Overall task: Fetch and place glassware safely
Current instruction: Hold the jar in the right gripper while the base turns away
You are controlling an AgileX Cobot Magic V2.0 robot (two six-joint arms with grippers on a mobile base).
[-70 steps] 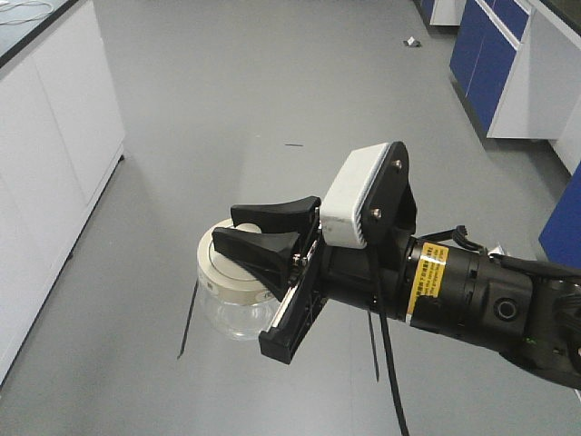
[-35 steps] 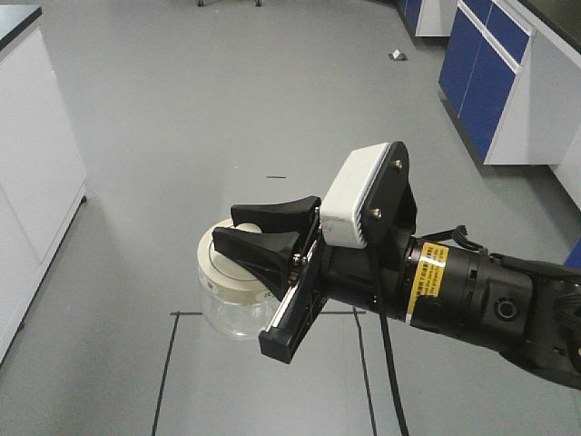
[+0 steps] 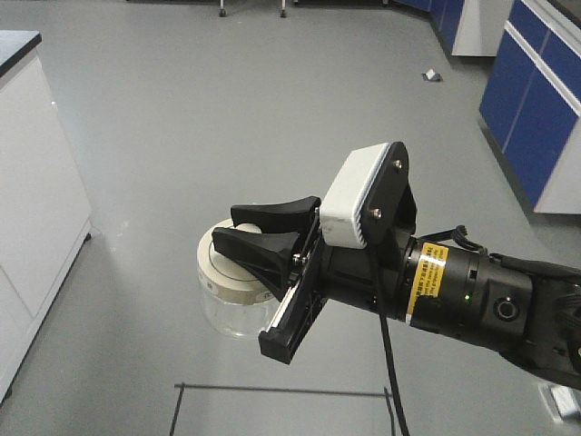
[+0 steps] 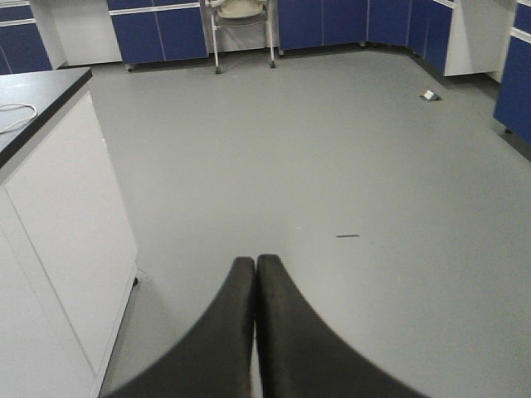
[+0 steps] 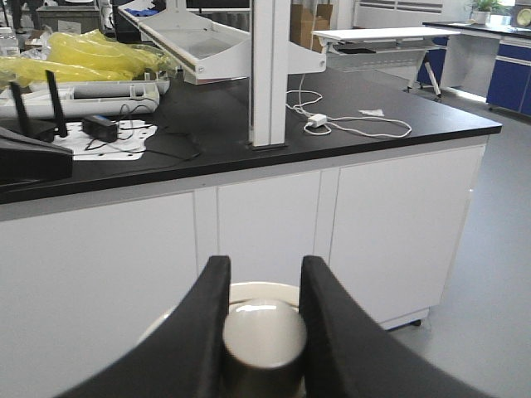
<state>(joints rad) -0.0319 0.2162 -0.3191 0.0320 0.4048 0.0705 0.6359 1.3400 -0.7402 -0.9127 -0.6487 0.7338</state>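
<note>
R gripper (image 3: pixel 229 227), matte black & curved, pinched the round cream knob (image 5: pixel 264 330) of the jar (image 3: pixel 227 316): squat clear glass w/ smooth cream lid (image 3: pixel 225 277), at wrist's 9 o'clock, above grey floor (image 3: pixel 272 109). L gripper (image 4: pixel 255 267) pressed together.

Front view looks down past the right gripper (image 3: pixel 225 227); left wrist view shares its floor (image 3: pixel 227 109).

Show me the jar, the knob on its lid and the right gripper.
glass jar (image 3: pixel 229 313), front view, clear body below the lid.
lid knob (image 5: pixel 264 333), right wrist view, rounded top of the knob.
right gripper (image 3: pixel 225 225), front view, midway between its fingertips, shut on the knob.
</note>
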